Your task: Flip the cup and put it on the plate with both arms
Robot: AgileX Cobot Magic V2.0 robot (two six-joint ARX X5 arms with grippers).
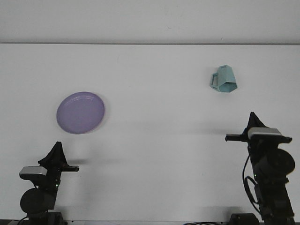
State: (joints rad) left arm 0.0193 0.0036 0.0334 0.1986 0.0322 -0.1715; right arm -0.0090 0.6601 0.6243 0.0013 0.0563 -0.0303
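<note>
A teal angular cup (223, 79) rests on its side on the white table at the back right, its handle pointing left. Over on the left lies a purple plate (80, 112), with nothing on it. My left gripper (57, 154) sits low near the table's front left, below the plate. At the right, my right gripper (253, 121) is raised, well in front of the cup and slightly to its right. Both grippers point away from the camera.
The white table (154, 140) ends at a far edge against a pale wall. Both arm bases stand at the front edge, left and right.
</note>
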